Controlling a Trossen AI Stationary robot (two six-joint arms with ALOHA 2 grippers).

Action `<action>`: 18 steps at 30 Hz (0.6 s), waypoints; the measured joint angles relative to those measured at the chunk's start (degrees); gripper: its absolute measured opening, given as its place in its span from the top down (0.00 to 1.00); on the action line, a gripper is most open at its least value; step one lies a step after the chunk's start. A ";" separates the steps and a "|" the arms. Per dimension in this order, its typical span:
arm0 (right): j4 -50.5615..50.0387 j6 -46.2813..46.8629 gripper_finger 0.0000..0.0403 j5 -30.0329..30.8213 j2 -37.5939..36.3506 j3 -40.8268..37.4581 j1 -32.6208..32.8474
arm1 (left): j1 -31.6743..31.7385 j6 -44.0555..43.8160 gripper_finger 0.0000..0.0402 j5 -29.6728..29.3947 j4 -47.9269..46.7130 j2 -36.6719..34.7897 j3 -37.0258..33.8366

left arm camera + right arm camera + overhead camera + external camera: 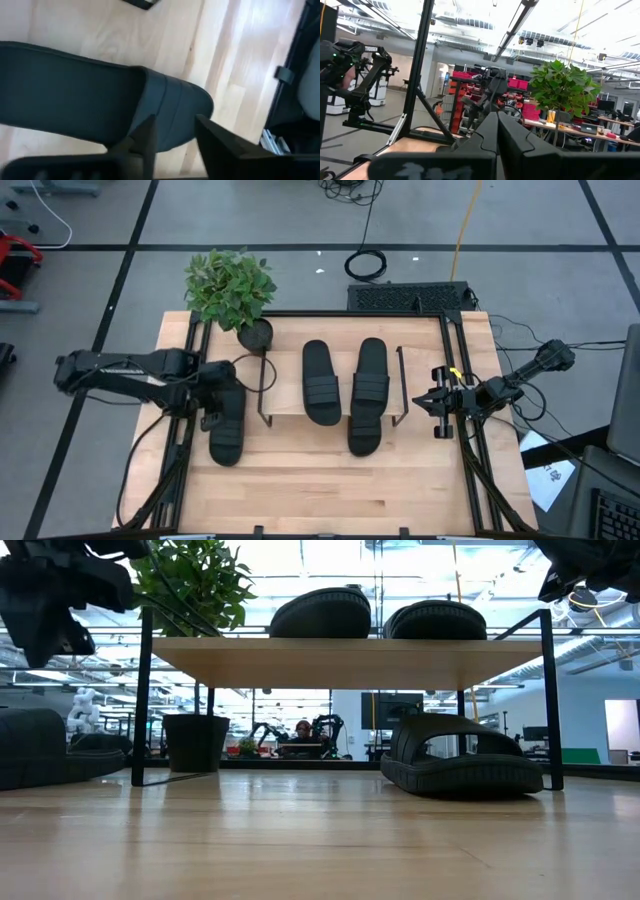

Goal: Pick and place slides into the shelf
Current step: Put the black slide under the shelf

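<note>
Directly beneath the parted left claw [222, 412], a slide [226, 435] on the tabletop.

Potted plant [232, 292] on wooden table [330, 490]

Two black slides [343, 383] lie on the light-wood shelf [290, 412]; a third [465, 760] lies below it, a fourth [226, 425] to its left.

Slide [75, 105] cut off at edge
</note>
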 joint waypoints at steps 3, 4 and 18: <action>0.00 -0.29 1.00 0.00 0.00 0.00 0.00 | 1.71 -0.23 0.54 -0.32 -0.67 0.67 -0.07; -0.02 -0.30 1.00 0.00 0.00 0.00 0.00 | 2.06 -1.07 0.49 -0.08 -0.75 1.07 -0.35; -0.05 0.01 1.00 -0.02 0.00 0.00 0.00 | 2.87 2.40 0.08 4.78 2.09 6.67 -3.19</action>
